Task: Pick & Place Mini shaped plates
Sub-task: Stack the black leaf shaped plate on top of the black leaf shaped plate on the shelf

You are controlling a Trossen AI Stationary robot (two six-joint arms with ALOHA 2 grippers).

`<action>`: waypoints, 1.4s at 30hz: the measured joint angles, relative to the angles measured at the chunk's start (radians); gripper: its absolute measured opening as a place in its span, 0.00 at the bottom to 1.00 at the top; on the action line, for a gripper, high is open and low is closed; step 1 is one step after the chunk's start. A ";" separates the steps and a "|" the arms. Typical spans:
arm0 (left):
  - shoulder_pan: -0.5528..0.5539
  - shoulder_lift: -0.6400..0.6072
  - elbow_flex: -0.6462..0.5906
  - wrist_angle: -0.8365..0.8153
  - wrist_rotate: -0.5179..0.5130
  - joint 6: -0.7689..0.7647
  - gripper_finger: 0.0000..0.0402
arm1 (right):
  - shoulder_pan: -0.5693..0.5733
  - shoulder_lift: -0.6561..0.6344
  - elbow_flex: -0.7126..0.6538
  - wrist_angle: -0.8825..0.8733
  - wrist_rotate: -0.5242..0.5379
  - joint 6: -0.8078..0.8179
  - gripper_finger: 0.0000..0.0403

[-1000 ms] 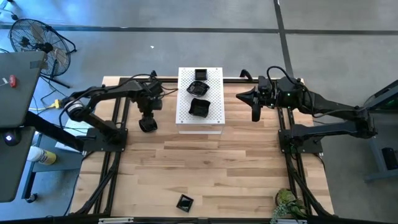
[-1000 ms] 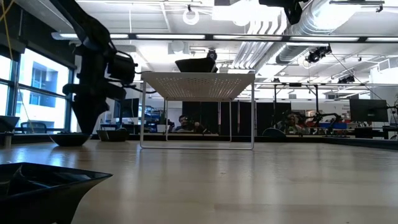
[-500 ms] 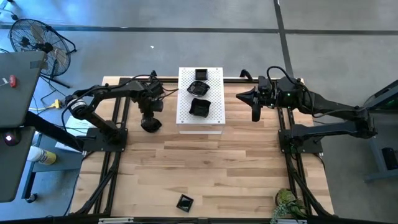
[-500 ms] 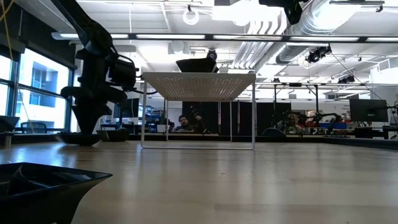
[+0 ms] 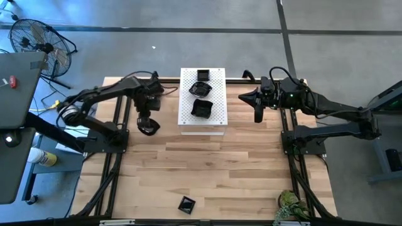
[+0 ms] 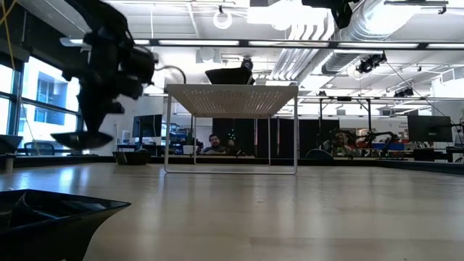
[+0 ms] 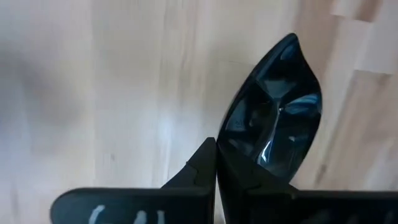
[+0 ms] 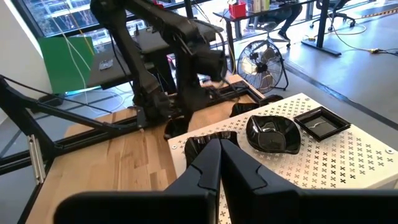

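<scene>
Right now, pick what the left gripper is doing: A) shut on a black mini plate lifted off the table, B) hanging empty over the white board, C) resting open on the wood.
A: the left gripper pinches the black mini plate's rim, clear of the table.

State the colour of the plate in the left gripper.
Glossy black plate; the left wrist view shows it best.

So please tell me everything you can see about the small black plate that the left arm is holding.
The small black plate is glossy, with a curved, pointed outline and a folded hollow that catches the light. The left end effector, shut, pinches its rim. In the low view the plate hangs clear above the wooden table, roughly level, left of the white perforated board. Nothing else touches it.
</scene>
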 joint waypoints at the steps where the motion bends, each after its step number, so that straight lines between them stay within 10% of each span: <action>1: 0.000 -0.018 0.020 -0.032 -0.001 -0.002 0.00 | 0.000 0.000 0.000 0.000 0.000 0.000 0.01; 15: 0.001 0.008 0.668 -0.318 0.006 -0.194 0.00 | 0.000 0.000 0.000 0.000 -0.003 -0.006 0.01; 27: 0.000 0.406 1.312 -0.335 0.074 -0.240 0.00 | 0.000 0.000 0.000 0.000 -0.014 -0.006 0.01; 42: -0.089 0.667 1.420 -0.221 0.105 -0.205 0.00 | 0.000 0.000 0.000 0.000 -0.030 -0.007 0.02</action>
